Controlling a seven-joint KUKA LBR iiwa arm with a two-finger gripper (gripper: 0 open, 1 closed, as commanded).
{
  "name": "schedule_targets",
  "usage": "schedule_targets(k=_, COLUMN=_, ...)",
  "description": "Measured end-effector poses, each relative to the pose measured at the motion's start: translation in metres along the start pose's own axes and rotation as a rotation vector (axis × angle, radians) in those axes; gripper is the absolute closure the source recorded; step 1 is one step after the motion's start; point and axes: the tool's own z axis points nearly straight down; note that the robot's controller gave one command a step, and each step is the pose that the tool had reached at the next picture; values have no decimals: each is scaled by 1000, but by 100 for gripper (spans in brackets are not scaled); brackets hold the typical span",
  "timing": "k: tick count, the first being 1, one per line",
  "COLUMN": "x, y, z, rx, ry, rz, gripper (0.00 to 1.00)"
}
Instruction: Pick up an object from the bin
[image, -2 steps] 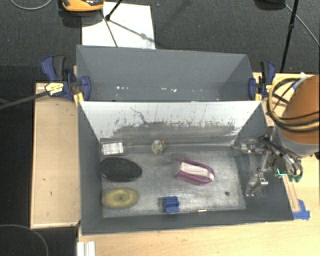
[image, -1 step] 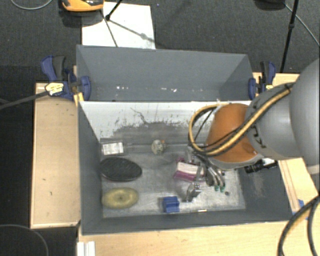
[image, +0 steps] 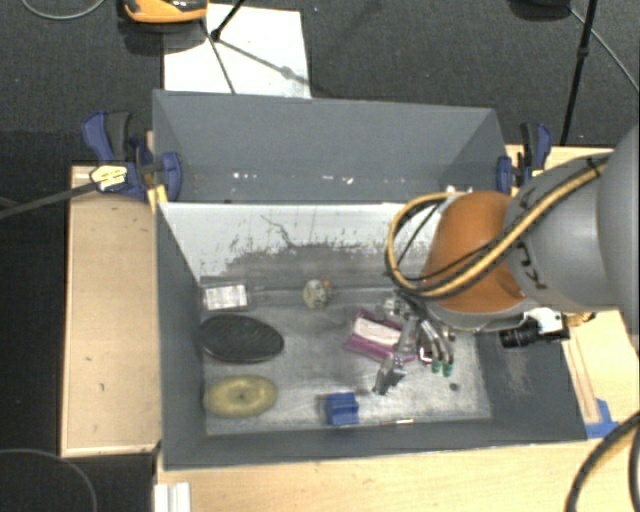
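Gripper (image: 389, 376) beside purple packet (image: 368, 338) (perhaps touching), blue block (image: 341, 408) near

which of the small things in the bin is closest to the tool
The purple and pink box, right beside the tool; the blue block and pale ball lie farther off.

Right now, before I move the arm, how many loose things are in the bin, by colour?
Black oval: 1
Yellow disc: 1
Blue block: 1
Purple box: 1
Silver packet: 1
Pale ball: 1
Total: 6
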Motion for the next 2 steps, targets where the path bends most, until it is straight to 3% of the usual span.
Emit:
schedule_targets(k=1, x=-12, y=-14, z=1, rx=0, ry=-1, rz=105, gripper=0)
schedule_targets(k=2, x=-23, y=-13, z=29, rx=0, ry=-1, rz=300, gripper=0)
